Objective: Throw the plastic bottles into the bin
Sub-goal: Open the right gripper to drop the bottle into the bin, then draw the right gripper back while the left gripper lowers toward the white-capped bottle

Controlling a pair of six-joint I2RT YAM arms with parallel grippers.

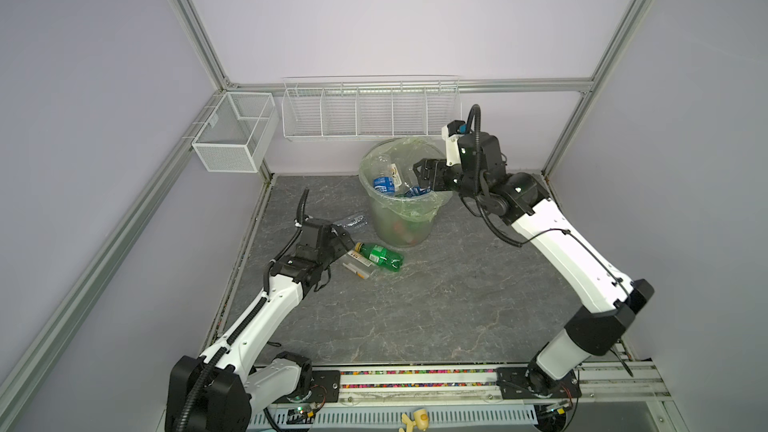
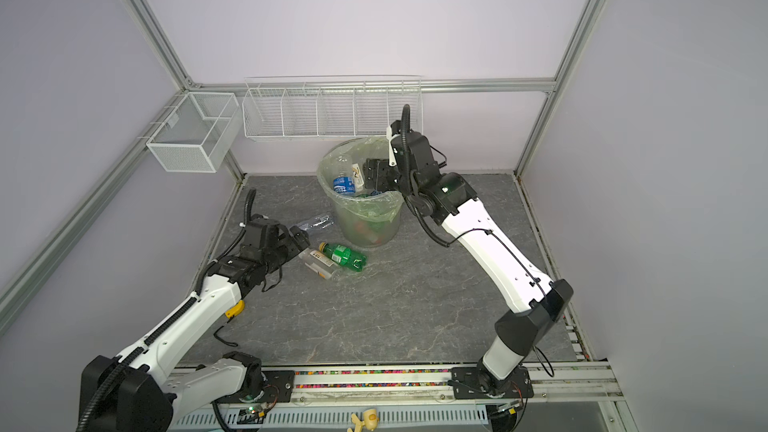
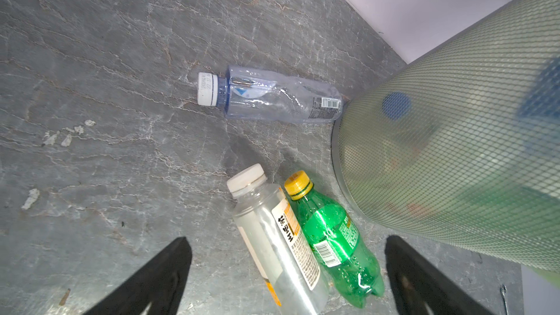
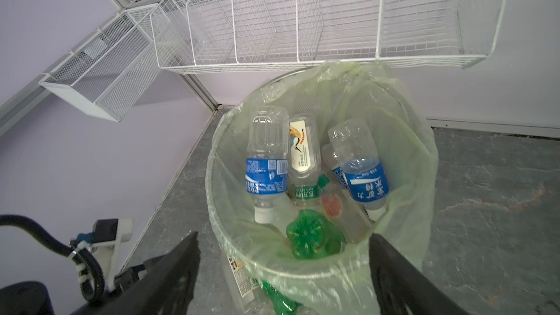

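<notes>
Open fingers [image 3: 166,274] of the left gripper [image 3: 288,238] frame a white-capped bottle [image 3: 266,228] and green bottle [image 3: 327,231]; the right gripper [image 4: 285,235], also open, overhangs the bin [image 4: 225,159].

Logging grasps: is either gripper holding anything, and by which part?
Nothing. The left gripper stands open near the green bottle; the right gripper hangs open, empty, above the bin.

Mesh bin with pale-green translucent plastic liner [image 1: 399,222]; clear plastic bottle [image 4: 266,174], blue label; green plastic bottle [image 3: 333,237], yellow cap; grey veined tabletop [image 3: 106,71].
</notes>
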